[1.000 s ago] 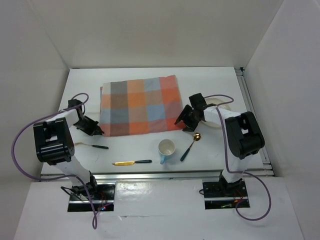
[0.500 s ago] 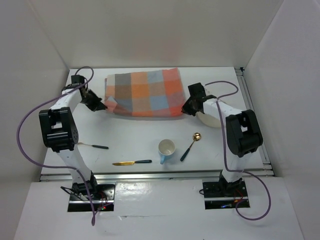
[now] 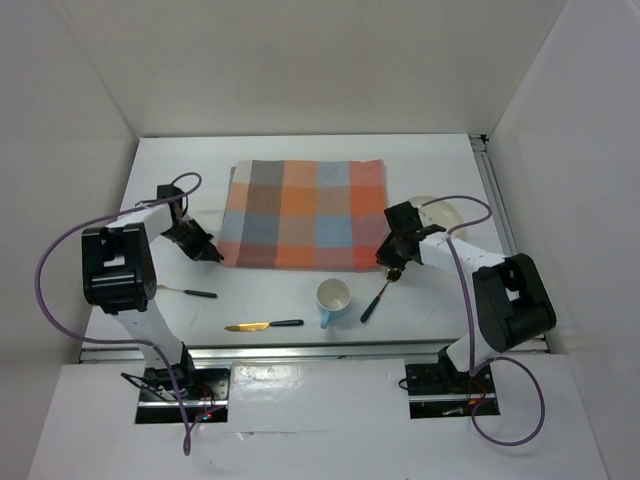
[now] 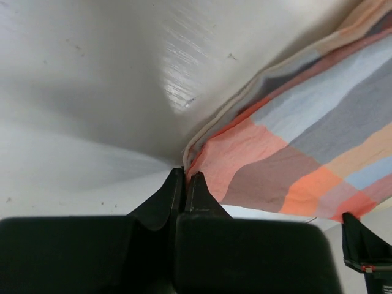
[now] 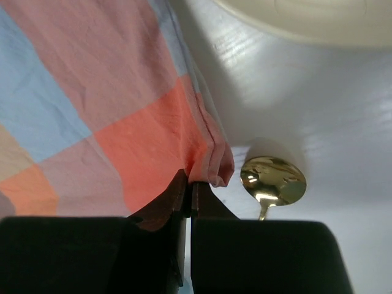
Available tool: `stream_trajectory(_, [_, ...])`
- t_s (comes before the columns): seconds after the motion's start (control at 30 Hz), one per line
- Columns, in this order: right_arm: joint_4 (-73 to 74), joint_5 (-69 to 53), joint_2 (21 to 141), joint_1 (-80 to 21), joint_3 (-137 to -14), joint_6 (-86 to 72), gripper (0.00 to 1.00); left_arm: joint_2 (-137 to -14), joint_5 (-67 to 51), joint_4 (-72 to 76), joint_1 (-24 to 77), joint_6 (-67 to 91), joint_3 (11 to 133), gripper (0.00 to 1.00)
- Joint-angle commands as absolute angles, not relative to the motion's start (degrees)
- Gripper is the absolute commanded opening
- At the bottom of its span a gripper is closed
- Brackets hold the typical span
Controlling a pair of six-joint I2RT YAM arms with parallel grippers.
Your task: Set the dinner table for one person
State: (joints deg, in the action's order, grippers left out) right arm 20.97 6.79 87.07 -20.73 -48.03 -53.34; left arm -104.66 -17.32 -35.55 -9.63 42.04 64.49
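Note:
The orange, blue and grey checked cloth mat (image 3: pixel 300 215) lies spread flat on the white dinner table (image 3: pixel 270 290). My left gripper (image 3: pixel 212 252) is shut on the mat's near-left corner; the left wrist view shows the black fingertips (image 4: pixel 185 174) pinching the cloth edge (image 4: pixel 318 122). At the near-right corner my right gripper (image 3: pixel 388 262) is shut too, and in the right wrist view the fabric (image 5: pixel 110 92) bunches at its tips (image 5: pixel 191 180). Right beside that corner lies the gold spoon bowl (image 5: pixel 272 180).
A cream plate (image 3: pixel 445 212) sits right of the mat, partly behind the right arm. Near the front lie a blue-handled cup (image 3: pixel 333 298), the dark-handled spoon (image 3: pixel 372 305), a gold knife (image 3: pixel 262 325) and a fork (image 3: pixel 190 292). Metal rails edge the table.
The mat was lifted and bunched toward the back, then drawn forward and rightward and now lies flat. The right gripper closed on its corner; both arms swung nearer.

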Motion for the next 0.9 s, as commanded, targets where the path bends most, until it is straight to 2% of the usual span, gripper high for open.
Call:
stream_trajectory(0.0, [21.09,8.70,85.52,-21.88,-46.41,-54.49,0.00,-100.11,-14.07,-36.03,-9.76,40.96,63.81,0.00])
stream_trajectory(0.2, [21.09,8.70,84.99,-21.88,-45.35,-55.11,0.00,-98.26,-10.11,-38.40,-9.76,41.48,63.80,0.00])
stream_trajectory(0.23, [21.70,8.70,84.99,-21.88,-45.35,-55.11,0.02,-98.26,-10.11,-39.02,-9.76,41.48,63.81,0.13])
stream_trajectory(0.33, [22.32,10.01,83.24,-21.88,-46.66,-53.88,0.62,-94.41,-10.72,-37.45,-9.76,40.78,61.89,0.64])
stream_trajectory(0.37, [23.63,10.02,82.10,-21.88,-47.19,-53.18,0.75,-93.00,-10.72,-37.44,-9.76,40.78,61.88,0.84])
stream_trajectory(0.4, [24.43,10.63,81.57,-21.88,-48.07,-52.56,0.86,-91.77,-10.11,-37.44,-9.76,40.17,61.88,0.89])
stream_trajectory(0.47, [26.44,11.86,79.99,-21.88,-50.79,-51.69,0.87,-90.36,-9.59,-38.84,-9.76,39.47,63.80,0.99])
stream_trajectory(0.6, [33.02,18.27,77.97,-20.75,-56.77,-49.05,0.87,-90.88,-7.04,-42.71,-9.76,37.36,69.95,1.00])
stream_trajectory(0.67, [34.01,20.12,77.26,-16.10,-58.61,-47.03,0.82,-90.88,-7.03,-43.32,-9.76,36.83,72.67,1.00])
stream_trajectory(0.87, [34.37,11.79,78.48,1.47,-57.58,-43.95,0.82,-88.68,-10.19,-42.11,-7.83,33.67,77.59,0.99])
